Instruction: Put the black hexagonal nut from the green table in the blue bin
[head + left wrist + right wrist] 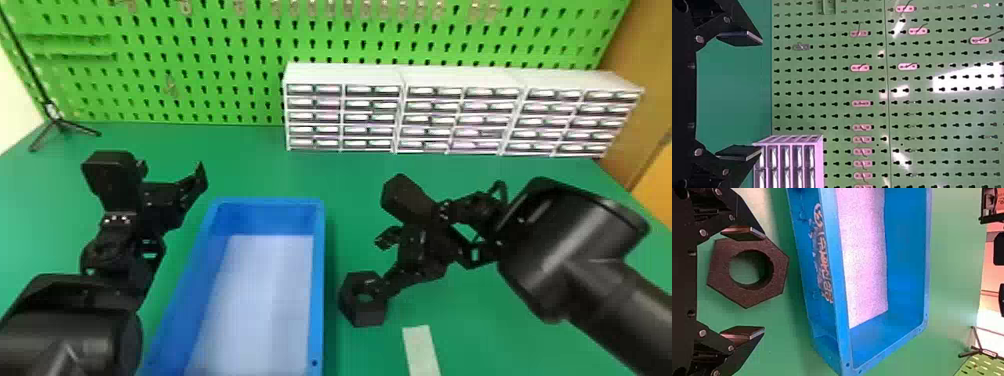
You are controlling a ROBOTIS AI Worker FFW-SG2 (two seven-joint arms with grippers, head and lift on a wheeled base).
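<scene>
Head view: "Where does the nut (364, 316) sit?"

"On the table (250, 170), below the widely spread fingers of the right gripper (384, 264), ungripped, beside the bin (320, 280)."

"And the left gripper (171, 170)?"

"Wide open, empty, left of the bin."

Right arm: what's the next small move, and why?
I'd nudge the right hand slightly toward the robot before closing. Its fingers are open, but the black hexagonal nut sits off-centre: in the wrist view it meets the near finger's outline, while green table shows between it and the far finger. Lowering now might catch or shove it.
</scene>
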